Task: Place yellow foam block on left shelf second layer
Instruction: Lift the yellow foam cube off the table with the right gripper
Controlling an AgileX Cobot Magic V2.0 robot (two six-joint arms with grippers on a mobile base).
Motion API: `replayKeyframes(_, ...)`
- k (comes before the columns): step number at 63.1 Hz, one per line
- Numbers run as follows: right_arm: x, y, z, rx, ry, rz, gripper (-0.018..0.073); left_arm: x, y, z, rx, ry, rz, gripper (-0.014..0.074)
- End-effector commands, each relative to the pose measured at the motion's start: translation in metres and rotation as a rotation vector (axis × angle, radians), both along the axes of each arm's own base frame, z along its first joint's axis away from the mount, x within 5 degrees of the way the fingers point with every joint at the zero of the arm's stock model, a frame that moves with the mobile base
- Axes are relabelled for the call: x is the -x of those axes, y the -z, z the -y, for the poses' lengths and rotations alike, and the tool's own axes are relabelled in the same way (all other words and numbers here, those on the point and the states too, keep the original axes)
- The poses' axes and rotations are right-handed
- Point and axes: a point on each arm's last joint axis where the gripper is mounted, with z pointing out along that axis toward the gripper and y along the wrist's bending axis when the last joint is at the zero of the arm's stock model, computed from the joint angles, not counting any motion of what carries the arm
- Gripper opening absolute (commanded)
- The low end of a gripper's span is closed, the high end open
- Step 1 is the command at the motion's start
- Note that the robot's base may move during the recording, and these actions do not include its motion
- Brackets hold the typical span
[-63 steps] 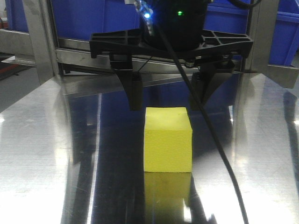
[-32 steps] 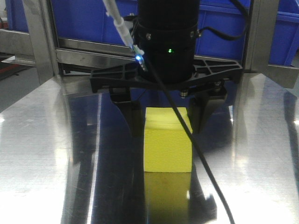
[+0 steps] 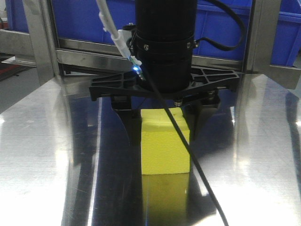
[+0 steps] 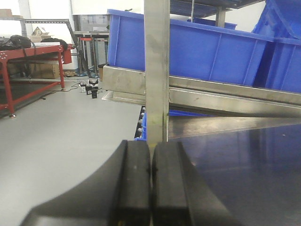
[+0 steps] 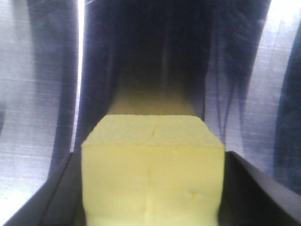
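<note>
The yellow foam block point(image 3: 165, 148) stands on the shiny steel surface point(image 3: 42, 141), in the middle of the front-facing view. My right gripper point(image 3: 164, 141) has come down over it from above, with one black finger against each side face. In the right wrist view the yellow foam block point(image 5: 151, 174) fills the gap between the two fingers, touching both, and its base still rests on the steel. My left gripper point(image 4: 151, 150) is shut with nothing in it, pointing at a steel shelf post point(image 4: 156, 70). The shelf's layers cannot be told apart from here.
Blue plastic bins point(image 4: 211, 47) sit on a steel shelf rail point(image 4: 225, 89) behind the post. In the front-facing view more blue bins point(image 3: 84, 19) and steel frame uprights point(image 3: 40, 42) stand behind the work surface. A black cable point(image 3: 188, 150) trails across the block's front.
My right gripper has lowered over the block, and its fingers have gone from beside the block's top to pressing on its sides. The block has shifted slightly to the left.
</note>
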Motion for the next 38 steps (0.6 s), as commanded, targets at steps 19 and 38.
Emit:
replayKeyframes(19, 0.001, -0.032, 0.003, -0.071, -0.037, 0.082, 0.0501, 0.001, 0.001, 0.0, 0.008, -0.001, 0.076, 0.0124)
replayKeyframes(38, 0.0, -0.054, 0.045, -0.102, -0.136, 0.173, 0.0501, 0.001, 0.001, 0.0, 0.008, -0.001, 0.076, 0.0124)
